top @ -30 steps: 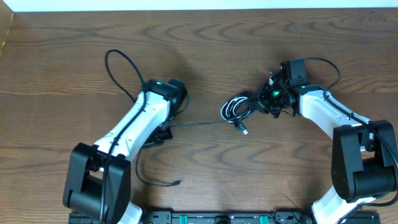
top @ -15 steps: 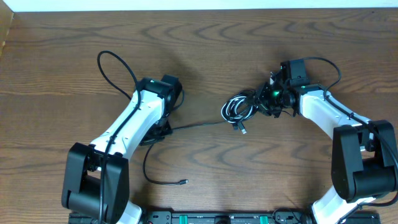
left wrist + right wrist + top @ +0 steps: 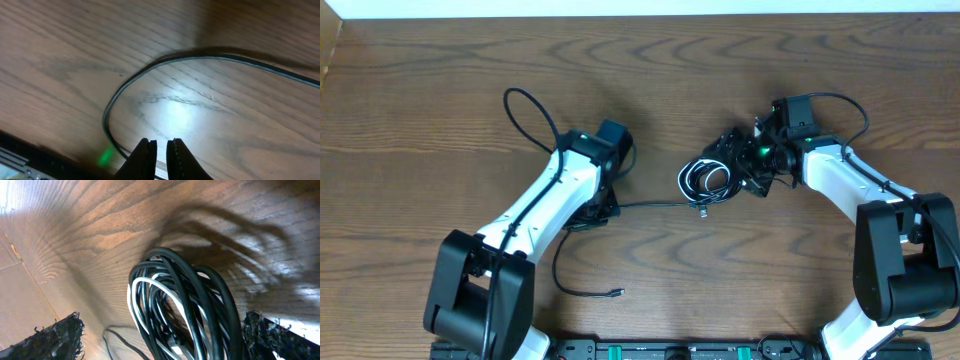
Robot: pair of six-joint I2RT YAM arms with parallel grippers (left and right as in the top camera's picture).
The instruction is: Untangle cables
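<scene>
The cables lie as a coiled bundle of black cords with one white cord at the table's middle; the right wrist view shows the bundle close up. My right gripper is open wide, with a finger on each side of the coil. One thin black cable runs left from the bundle to beneath my left gripper, which is not holding it. That cable then curves at the middle-left, and its plug end lies near the front.
The wooden table ends at a white strip along the back. Both arm bases and a rail stand at the front edge. A thicker black cord arcs over the right arm.
My right gripper has opened and let go of the bundle. The left arm swung left, then back right, while the thin black cable stayed nearly in place.
</scene>
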